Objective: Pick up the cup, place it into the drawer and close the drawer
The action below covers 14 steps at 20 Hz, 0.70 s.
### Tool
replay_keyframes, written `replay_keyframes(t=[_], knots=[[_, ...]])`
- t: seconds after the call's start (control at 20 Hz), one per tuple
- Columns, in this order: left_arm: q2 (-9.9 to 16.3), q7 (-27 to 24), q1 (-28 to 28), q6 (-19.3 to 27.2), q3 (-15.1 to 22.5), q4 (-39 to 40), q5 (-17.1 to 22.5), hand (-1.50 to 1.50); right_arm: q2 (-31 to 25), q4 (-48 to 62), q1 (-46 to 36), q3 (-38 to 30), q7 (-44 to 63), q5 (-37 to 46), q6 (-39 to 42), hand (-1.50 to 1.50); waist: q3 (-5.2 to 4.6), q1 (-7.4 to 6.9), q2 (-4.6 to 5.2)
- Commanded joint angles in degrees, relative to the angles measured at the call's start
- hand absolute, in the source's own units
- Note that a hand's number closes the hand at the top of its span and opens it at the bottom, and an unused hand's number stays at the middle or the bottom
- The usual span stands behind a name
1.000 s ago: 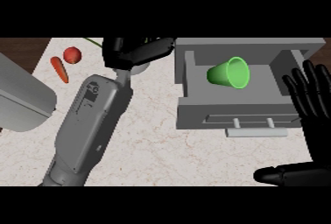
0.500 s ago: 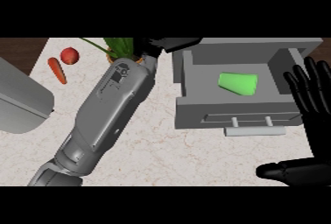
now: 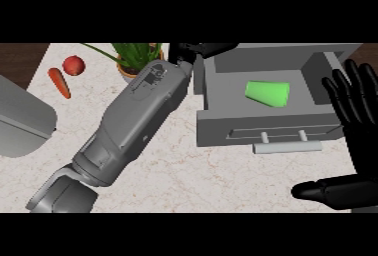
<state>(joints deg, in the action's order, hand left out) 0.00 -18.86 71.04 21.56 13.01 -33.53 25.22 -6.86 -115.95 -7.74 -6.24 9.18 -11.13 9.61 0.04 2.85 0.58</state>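
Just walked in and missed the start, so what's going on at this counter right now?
A green cup lies on its side inside the open grey drawer. The robot's left hand is up by the drawer's back left corner, holding nothing that shows. The right hand rests open at the drawer's right side, fingers up. The drawer is not yet closed.

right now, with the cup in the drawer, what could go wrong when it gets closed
The cup lies on its side in the open drawer, so a quick push might roll it about. The left hand sits at the drawer's back left corner and could get in the way. The plant beside that arm could get knocked.
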Motion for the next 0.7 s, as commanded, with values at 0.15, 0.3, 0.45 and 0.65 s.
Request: replay_keyframes(t=[0.15,0.3,0.45,0.65], knots=[[0.0,-1.61,3.11,0.58,7.9,7.53,5.18,1.5,-0.53,1.2,-0.78,-0.72,-0.98,-1.41,1.22,-1.5,0.03,1.43,0.29],[0.0,-1.61,4.6,2.85,10.24,8.83,7.11,1.5,1.28,-0.71,1.84,3.32,-0.84,1.55,0.81,-1.5,0.03,2.13,0.42],[0.0,-3.27,5.6,-0.37,10.79,12.18,7.33,1.5,0.39,2.47,-1.04,1.61,-2.08,1.28,0.98,-1.5,0.04,2.1,0.84],[0.0,-1.28,3.24,3.28,17.52,10.92,8.38,1.5,0.57,1.59,0.32,1.24,-2.99,-0.07,1.82,-1.5,0.06,2.28,0.57]])
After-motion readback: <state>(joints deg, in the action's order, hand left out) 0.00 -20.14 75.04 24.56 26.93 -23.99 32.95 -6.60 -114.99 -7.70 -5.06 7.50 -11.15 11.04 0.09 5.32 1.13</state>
